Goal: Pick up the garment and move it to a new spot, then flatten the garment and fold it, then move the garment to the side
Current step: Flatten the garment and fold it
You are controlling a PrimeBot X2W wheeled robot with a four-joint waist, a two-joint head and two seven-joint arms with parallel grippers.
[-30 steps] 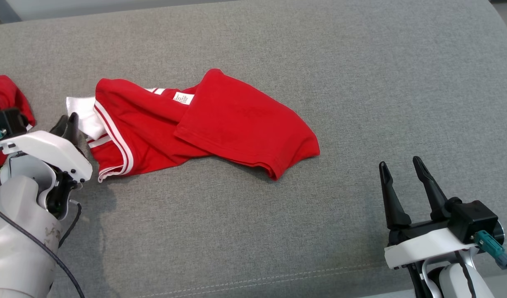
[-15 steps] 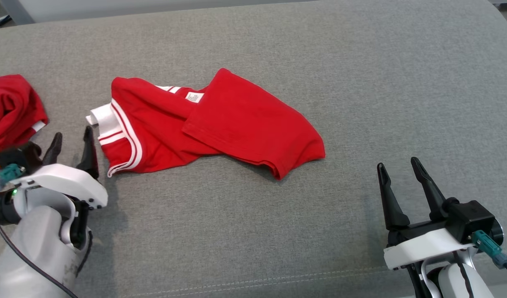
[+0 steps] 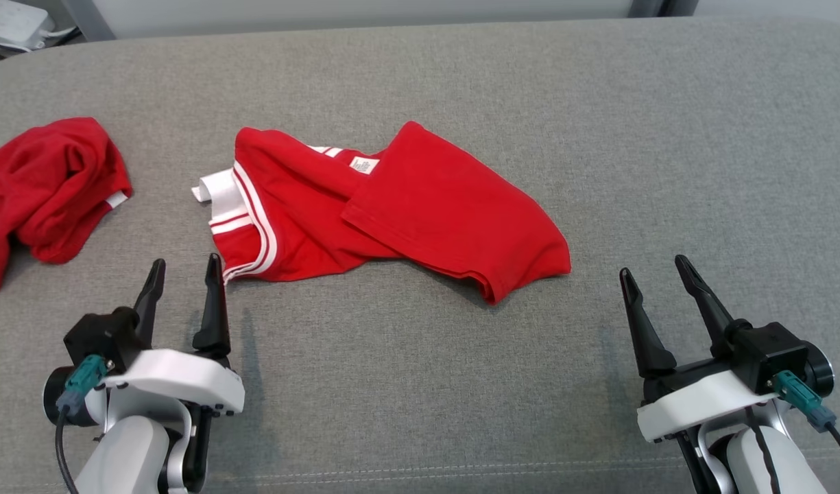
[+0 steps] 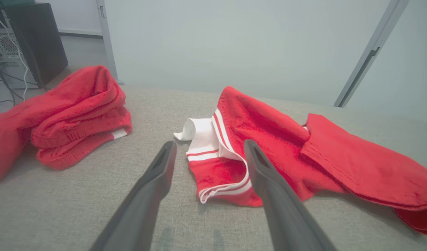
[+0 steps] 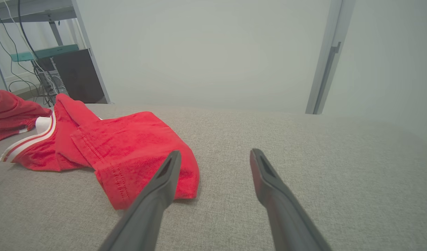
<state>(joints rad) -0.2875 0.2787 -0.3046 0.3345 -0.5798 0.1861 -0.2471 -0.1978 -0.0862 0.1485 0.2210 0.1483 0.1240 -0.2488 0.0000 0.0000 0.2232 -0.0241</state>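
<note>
1. The red garment (image 3: 420,213), trimmed with white stripes, is lying rumpled and partly folded over itself around the middle of the grey cushion (image 3: 461,384).
2. The left gripper (image 3: 186,261) is hovering toward the cushion's near left corner. Its fingers are spread apart and gripping nothing, with the tips just short of the garment's striped hem.
3. The right gripper (image 3: 652,266) is sitting toward the near right corner, jaws apart and empty, apart from the garment.
4. A second red garment (image 3: 49,185) is lying bunched at the left edge.
</note>
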